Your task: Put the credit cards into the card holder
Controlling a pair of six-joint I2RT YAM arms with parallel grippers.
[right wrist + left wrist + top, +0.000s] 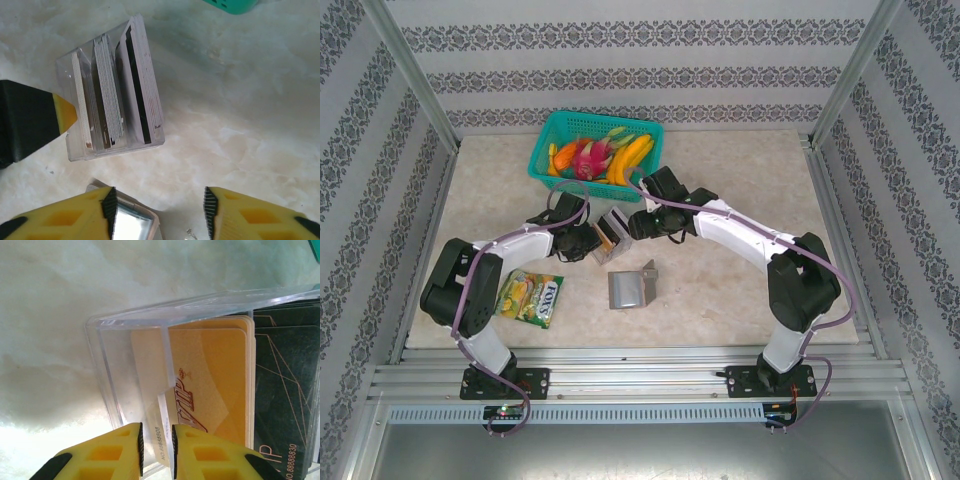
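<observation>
judging from the cards standing in the clear box, we took the holder as unfilled. left gripper sat nearly closed astride a tan card's edge, grip unclear; right gripper gaped, holder just below its fingers.

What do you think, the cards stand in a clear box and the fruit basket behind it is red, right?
Not quite. The top external view shows the fruit basket is teal-green, not red. The cards do stand in a clear box, and the basket is behind it.
</observation>
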